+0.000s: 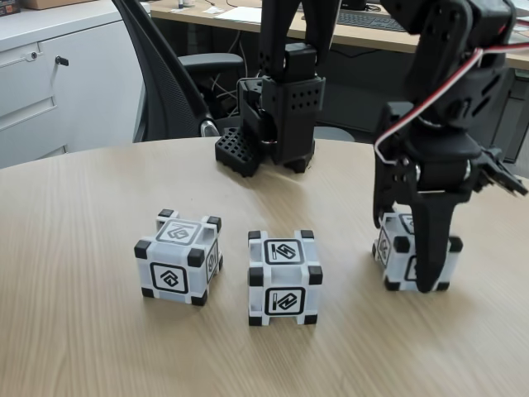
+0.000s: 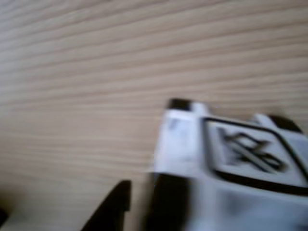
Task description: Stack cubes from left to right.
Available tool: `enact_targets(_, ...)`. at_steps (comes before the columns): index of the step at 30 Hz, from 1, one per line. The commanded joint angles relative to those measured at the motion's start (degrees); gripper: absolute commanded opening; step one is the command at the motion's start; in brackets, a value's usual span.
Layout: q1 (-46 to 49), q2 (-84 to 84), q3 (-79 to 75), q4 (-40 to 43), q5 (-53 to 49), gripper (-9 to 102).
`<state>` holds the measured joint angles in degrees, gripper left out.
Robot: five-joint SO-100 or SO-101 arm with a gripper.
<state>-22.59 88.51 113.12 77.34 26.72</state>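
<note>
A round wooden table (image 1: 99, 347) with a pale grain is seen across the whole near part of the fixed view. Beyond its far edge, a black mesh office chair (image 1: 165, 74) is placed at the left, beside a white cabinet (image 1: 50, 83) with handles, and a desk (image 1: 248, 21) carrying papers is seen further back.

The black arm (image 1: 446, 91) is lowered from the upper right of the fixed view, with a white and red cable looped along it. Its base (image 1: 277, 124) is mounted at the far middle of the table.

Three cubes are set in a row on the table, well apart from one another. The left cube (image 1: 178, 258) is turned at an angle; the middle cube (image 1: 284, 277) is faced squarely to the camera. The right cube (image 1: 409, 252) is partly hidden behind the gripper (image 1: 417, 281). Each cube is white with black corner blocks, and a black-framed square geometric symbol is borne on each visible face. No readable writing or brand is shown on them.

The gripper is lowered over the right cube, with one dark finger (image 1: 430, 248) hanging down in front of its near face and reaching almost to the table. The cube is not pinched yet.

In the blurred wrist view, the cube (image 2: 231, 154) is seen at the lower right on the wood grain, with a dark fingertip (image 2: 113, 207) just left of it.
</note>
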Motion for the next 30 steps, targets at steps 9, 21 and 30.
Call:
enact_targets(9,0.6,-1.1,-2.2,-2.0,0.1,0)
enact_targets(21,0.7,5.9,-3.6,-1.3,1.6,0)
enact_targets(30,0.8,16.5,-3.7,-1.1,-0.2,0)
